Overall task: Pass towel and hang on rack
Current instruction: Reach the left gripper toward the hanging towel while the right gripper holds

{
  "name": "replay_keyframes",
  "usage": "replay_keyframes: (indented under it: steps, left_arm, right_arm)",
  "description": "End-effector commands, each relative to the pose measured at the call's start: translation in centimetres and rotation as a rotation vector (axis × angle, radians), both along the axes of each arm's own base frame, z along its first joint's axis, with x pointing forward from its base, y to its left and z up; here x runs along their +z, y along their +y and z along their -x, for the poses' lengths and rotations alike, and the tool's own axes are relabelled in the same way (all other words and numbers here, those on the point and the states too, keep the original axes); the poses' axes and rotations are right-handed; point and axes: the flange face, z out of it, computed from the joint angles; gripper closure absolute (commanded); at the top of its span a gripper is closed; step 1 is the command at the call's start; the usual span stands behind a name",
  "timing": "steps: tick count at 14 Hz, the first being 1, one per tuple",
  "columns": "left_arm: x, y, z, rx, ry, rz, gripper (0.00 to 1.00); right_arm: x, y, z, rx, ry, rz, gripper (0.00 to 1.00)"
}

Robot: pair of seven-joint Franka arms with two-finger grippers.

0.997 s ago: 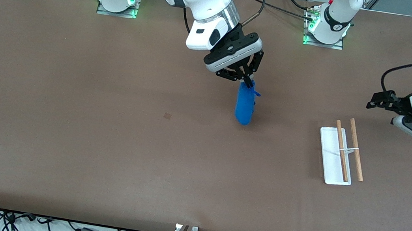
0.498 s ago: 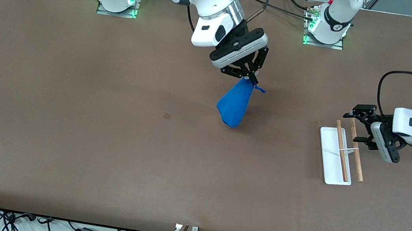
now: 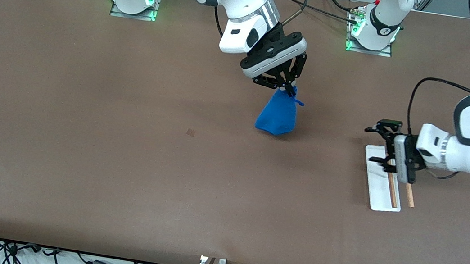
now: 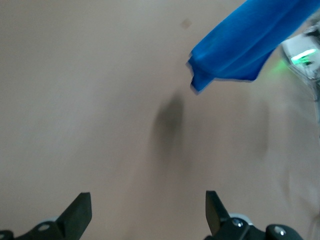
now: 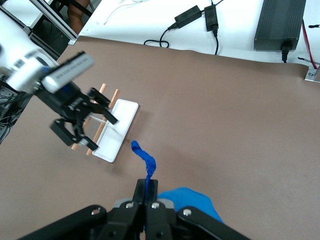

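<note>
Front view: right hand (image 3: 287,89) over mid-counter, pinched shut on the top corner of the towel (image 3: 277,117). Towel hanging as a blue cone, loop poking out just under the fingertips, lower edge well above the brown counter (image 3: 122,158). Left hand (image 3: 381,145) spread open over the rack (image 3: 384,188), at the left arm's end, holding nothing. Only the rack's white tray and the ends of its 2 rods nearest the camera visible below that hand. Bare counter between towel and rack, and wide bare counter toward the right arm's end and toward the camera edge. No readable writing.

Left wrist view: 2 black fingertips (image 4: 80,214) set wide apart, nothing between them. Towel (image 4: 245,50) well apart from them, above bare counter, with a soft shadow beneath.

Right wrist view: fingers (image 5: 146,196) pressed together on the towel (image 5: 192,200), loop (image 5: 145,160) sticking out past the tips. Left hand (image 5: 80,125) open over the rack (image 5: 117,132). Counter edge with cables and power bricks (image 5: 280,22) just off it. No legible labels.
</note>
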Motion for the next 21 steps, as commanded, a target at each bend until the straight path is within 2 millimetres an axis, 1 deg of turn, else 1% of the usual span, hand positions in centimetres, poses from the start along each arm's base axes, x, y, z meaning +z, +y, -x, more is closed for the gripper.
replay_keyframes:
  steps: [1, 2, 4, 6, 7, 9, 10, 11, 12, 13, 14, 16, 19, 20, 21]
  left_arm:
    - [-4.0, -0.8, -0.3, -0.058, -0.061, 0.124, 0.00]
    - [-4.1, -1.3, -0.3, -0.051, -0.070, 0.157, 0.00]
    - [-5.1, -3.6, -0.1, -0.101, -0.113, 0.237, 0.00]
    - [-6.9, -4.7, 0.4, -0.089, -0.130, 0.304, 0.00]
    - [-8.1, -5.7, 0.8, -0.090, -0.148, 0.333, 0.00]
    - [-9.9, -7.8, 1.9, -0.066, -0.175, 0.393, 0.00]
    - [-10.4, -8.7, 2.2, -0.065, -0.209, 0.417, 0.00]
    - [-11.6, -10.0, 2.5, -0.056, -0.231, 0.456, 0.00]
    - [-12.4, -10.7, 2.4, -0.038, -0.263, 0.485, 0.00]
    - [-12.7, -11.5, 2.4, -0.034, -0.301, 0.493, 0.00]
    - [-13.3, -12.6, 2.5, -0.031, -0.328, 0.496, 0.00]
    - [-13.3, -14.2, 2.5, -0.023, -0.355, 0.516, 0.00]
    - [-11.3, -15.0, 1.1, -0.036, -0.425, 0.492, 0.02]
    - [-10.9, -16.2, 1.0, -0.046, -0.438, 0.486, 0.03]
    - [-10.2, -16.8, 0.5, -0.054, -0.458, 0.482, 0.04]
  right_arm:
    - [0.5, 0.4, 0.0, -0.008, 0.002, -0.021, 1.00]
    - [0.5, 0.4, 0.0, -0.008, 0.002, -0.021, 1.00]
    - [0.3, 0.5, 0.0, -0.008, 0.002, -0.015, 1.00]
    - [0.3, 0.7, 0.3, -0.003, 0.000, -0.013, 1.00]
    - [0.3, 0.8, 0.5, 0.000, 0.000, -0.013, 1.00]
    - [0.3, 0.7, 0.3, -0.002, 0.000, -0.013, 1.00]
    - [0.3, 0.7, 0.3, -0.002, 0.000, -0.013, 1.00]
    - [0.3, 0.7, 0.3, -0.002, 0.000, -0.013, 1.00]
    - [0.3, 0.7, 0.3, -0.002, -0.001, -0.012, 1.00]
    - [0.3, 0.8, 0.4, 0.000, -0.001, -0.012, 1.00]
    - [0.3, 0.8, 0.4, 0.000, -0.001, -0.012, 1.00]
    - [0.3, 0.7, 0.3, -0.002, -0.001, -0.012, 1.00]
    - [0.3, 0.7, 0.3, -0.002, -0.002, -0.011, 1.00]
    - [0.3, 0.7, 0.3, -0.002, -0.002, -0.011, 1.00]
    - [0.3, 0.6, 0.2, -0.004, -0.001, -0.012, 1.00]
